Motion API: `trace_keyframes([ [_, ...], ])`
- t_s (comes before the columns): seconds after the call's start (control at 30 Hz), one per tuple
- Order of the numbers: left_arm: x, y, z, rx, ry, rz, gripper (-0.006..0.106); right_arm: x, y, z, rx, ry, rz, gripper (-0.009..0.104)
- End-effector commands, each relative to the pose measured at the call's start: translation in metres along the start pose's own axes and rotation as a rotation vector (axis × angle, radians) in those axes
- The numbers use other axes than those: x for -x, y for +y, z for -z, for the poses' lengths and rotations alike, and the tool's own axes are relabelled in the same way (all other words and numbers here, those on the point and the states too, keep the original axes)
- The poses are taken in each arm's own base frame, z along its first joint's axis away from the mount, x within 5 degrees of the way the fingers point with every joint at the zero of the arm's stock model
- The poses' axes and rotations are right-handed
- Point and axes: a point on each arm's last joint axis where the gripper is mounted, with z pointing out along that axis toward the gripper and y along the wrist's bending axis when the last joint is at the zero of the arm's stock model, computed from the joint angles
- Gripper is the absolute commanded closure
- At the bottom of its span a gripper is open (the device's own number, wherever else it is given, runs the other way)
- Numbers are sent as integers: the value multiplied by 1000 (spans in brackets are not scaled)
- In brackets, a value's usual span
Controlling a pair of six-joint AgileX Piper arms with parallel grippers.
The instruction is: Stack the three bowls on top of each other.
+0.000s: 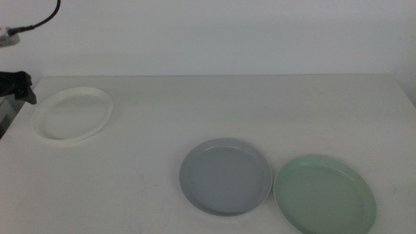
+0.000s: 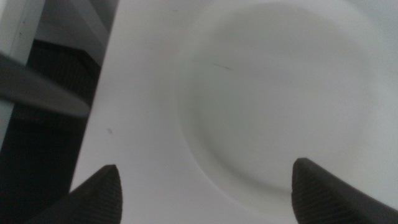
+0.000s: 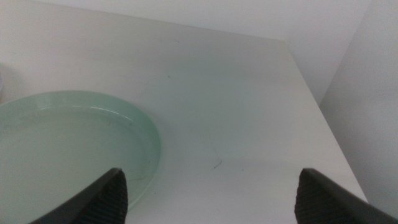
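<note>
Nearest the camera in the middle view, at the table's front right, lies the pale mint green bowl (image 1: 325, 194), flat and upright on the white table (image 1: 260, 110); just beside it toward the centre sits the blue-grey bowl (image 1: 225, 176), the two rims very close, though whether they touch cannot be told; both are empty. The right gripper (image 3: 211, 190) does not appear in the middle view; its wrist camera shows its two dark jaws spread wide with nothing between them, held above the table near the mint green bowl (image 3: 68, 149), whose rim reaches toward one jaw; bare tabletop runs on to the table's far edge and its corner, with a pale wall beyond.

Farther back and well apart from the other two, near the table's left edge, rests the white bowl (image 1: 71, 114), also empty and lying flat. At that left edge of the middle view a dark part of the left arm (image 1: 18, 86) shows just beside the white bowl's rim; a black cable (image 1: 40, 21) hangs above it against the wall. The left gripper (image 2: 208, 190) hangs just left of this bowl with its jaws parted wide and holding nothing; its wrist view shows the white bowl (image 2: 280, 93) filling the space between the jaw tips, blurred from closeness, with the table's edge and a dark gap beside it.
</note>
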Motion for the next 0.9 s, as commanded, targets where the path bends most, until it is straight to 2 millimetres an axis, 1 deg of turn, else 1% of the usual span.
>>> trace_keyframes([
  [0.0,23,3,7,-14,-108,1,-3,10,-3,3,-33,-109,18,1],
  [0.13,36,7,-23,-27,-103,-52,-3,10,-3,3,-33,-109,18,1],
  [0.23,41,11,-42,-30,-90,-49,-3,10,-3,3,-33,-109,18,1],
  [0.43,34,15,-71,-43,-49,-22,-3,10,-3,3,-33,-109,18,1],
  [0.5,33,16,-76,-41,-47,-25,2,10,-3,3,-33,-109,18,1],
  [0.57,31,16,-81,-43,-39,-18,11,10,-3,3,-33,-109,18,1],
  [0.67,28,17,-87,-51,-21,-7,34,10,-3,3,-33,-109,18,1],
  [0.83,24,15,-86,-72,26,-6,85,10,-3,3,-33,-109,18,1],
  [0.87,24,14,-84,-73,25,-7,92,10,-3,3,-33,-109,18,1],
])
